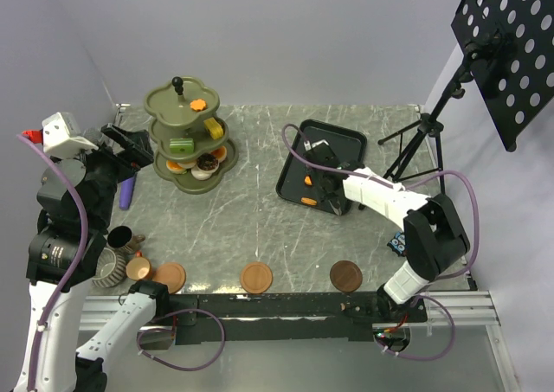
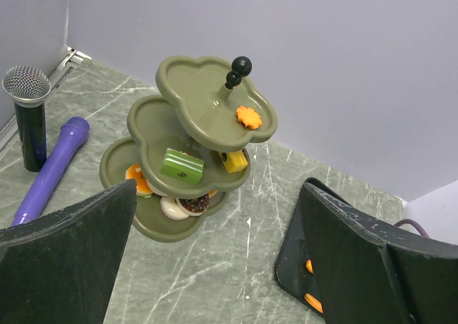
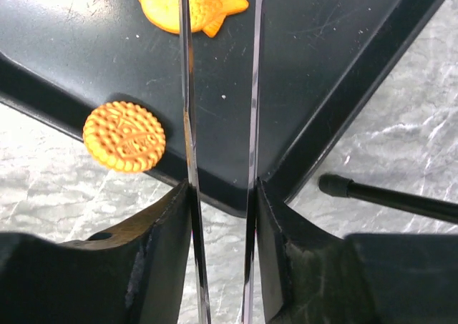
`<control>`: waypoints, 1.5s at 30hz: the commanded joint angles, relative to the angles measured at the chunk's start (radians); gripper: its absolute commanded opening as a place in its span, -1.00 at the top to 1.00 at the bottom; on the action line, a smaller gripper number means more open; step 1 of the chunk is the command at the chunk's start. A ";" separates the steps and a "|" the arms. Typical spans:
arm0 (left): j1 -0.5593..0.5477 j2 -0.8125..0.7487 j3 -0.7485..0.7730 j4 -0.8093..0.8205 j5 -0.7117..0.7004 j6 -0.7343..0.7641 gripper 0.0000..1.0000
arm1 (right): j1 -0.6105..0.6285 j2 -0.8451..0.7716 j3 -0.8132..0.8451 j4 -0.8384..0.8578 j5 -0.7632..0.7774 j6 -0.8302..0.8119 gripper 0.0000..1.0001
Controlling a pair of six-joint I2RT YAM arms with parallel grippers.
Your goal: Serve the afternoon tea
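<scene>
The right gripper is clenched on the thin metal tongs, with both blades pressed between its fingers, above the near edge of the black rectangular tray. In the tray lies an orange fish-shaped pastry, and a round orange biscuit sits at its rim. On the far left, the left gripper is wide released and holds nothing. It faces the olive-green three-tier stand. The top tier carries an orange flower pastry, the middle tier a green block and a yellow piece, and the bottom tier orange, white and brown pastries. At the near left stand a dark cup, a striped grey cup and a copper cup. Three brown saucers lie in a row to their right.
</scene>
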 commanded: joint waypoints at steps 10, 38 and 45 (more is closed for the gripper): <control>0.000 -0.005 0.017 0.040 -0.036 -0.005 -0.99 | 0.048 -0.111 0.207 -0.048 0.065 -0.048 0.33; 0.011 -0.006 0.008 0.047 -0.047 0.010 -1.00 | 0.328 0.106 0.324 0.085 -0.084 -0.086 0.15; 0.011 -0.002 0.006 0.038 -0.039 0.012 -0.99 | 0.329 0.221 0.341 0.140 -0.096 -0.172 0.02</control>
